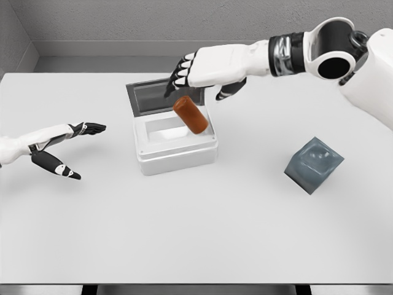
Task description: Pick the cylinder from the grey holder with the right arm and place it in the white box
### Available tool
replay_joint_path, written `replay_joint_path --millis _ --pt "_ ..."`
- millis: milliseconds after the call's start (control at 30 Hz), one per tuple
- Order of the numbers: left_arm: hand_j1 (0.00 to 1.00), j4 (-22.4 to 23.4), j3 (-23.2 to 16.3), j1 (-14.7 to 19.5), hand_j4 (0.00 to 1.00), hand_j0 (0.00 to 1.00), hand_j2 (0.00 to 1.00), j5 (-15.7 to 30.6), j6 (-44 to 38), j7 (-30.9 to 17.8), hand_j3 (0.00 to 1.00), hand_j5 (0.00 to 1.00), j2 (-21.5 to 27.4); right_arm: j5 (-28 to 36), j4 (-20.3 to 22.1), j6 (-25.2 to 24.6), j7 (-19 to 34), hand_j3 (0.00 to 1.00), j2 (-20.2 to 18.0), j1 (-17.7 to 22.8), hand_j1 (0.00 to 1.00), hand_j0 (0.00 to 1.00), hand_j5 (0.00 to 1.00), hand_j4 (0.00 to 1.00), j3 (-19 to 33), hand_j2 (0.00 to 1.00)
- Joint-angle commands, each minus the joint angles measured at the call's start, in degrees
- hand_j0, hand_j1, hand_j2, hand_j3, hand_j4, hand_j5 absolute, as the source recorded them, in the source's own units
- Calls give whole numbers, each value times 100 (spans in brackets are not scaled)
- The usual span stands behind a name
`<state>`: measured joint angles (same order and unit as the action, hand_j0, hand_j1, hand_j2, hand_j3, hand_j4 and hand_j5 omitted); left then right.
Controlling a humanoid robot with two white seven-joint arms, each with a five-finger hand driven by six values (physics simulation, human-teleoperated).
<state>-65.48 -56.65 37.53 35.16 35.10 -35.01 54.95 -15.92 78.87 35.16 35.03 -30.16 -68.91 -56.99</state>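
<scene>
An orange-brown cylinder hangs tilted over the white box, just above its open cavity, and no finger touches it. My right hand hovers above and slightly behind the cylinder, fingers spread, holding nothing. The grey holder stands tilted on the table to the right with its hollow showing nothing inside. My left hand rests over the table at the left, fingers spread and holding nothing.
The box's grey lid stands open behind it. The white table stretches wide in front, and a grey wall runs along the back.
</scene>
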Motion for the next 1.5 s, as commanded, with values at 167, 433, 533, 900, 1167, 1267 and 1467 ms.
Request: replay_joint_path --millis 167,433,533,900,1167,1267,1467 --pt "100 0 40 0 100 100 100 44 -10 1 100 100 -2 721 322 -16 -3 100 -1256 290 100 100 100 100 996 100" --pt "100 44 57 0 100 100 100 61 -10 1 100 100 -2 722 304 -16 -3 100 -1704 914 100 100 100 100 1348 100" --pt "100 52 92 0 100 100 100 61 -10 1 100 100 -2 722 304 -16 -3 100 -1713 993 100 100 100 100 1322 100" --pt "100 334 1094 729 100 100 100 519 -1417 1 100 100 -1144 686 278 -16 -3 100 -1959 1107 100 100 100 100 601 100" --pt "100 474 1235 756 100 100 100 562 -1717 1 100 100 -1461 686 269 -16 -3 100 -1968 1477 100 100 100 100 988 100" --pt "100 422 1226 747 100 100 100 527 -1699 1 100 100 -1539 686 269 -16 -3 100 -1968 1477 100 100 100 100 979 100" --pt "100 325 1209 694 100 100 100 501 -1682 1 100 100 -1698 695 339 -16 -3 100 -2188 1494 100 100 100 100 917 100"
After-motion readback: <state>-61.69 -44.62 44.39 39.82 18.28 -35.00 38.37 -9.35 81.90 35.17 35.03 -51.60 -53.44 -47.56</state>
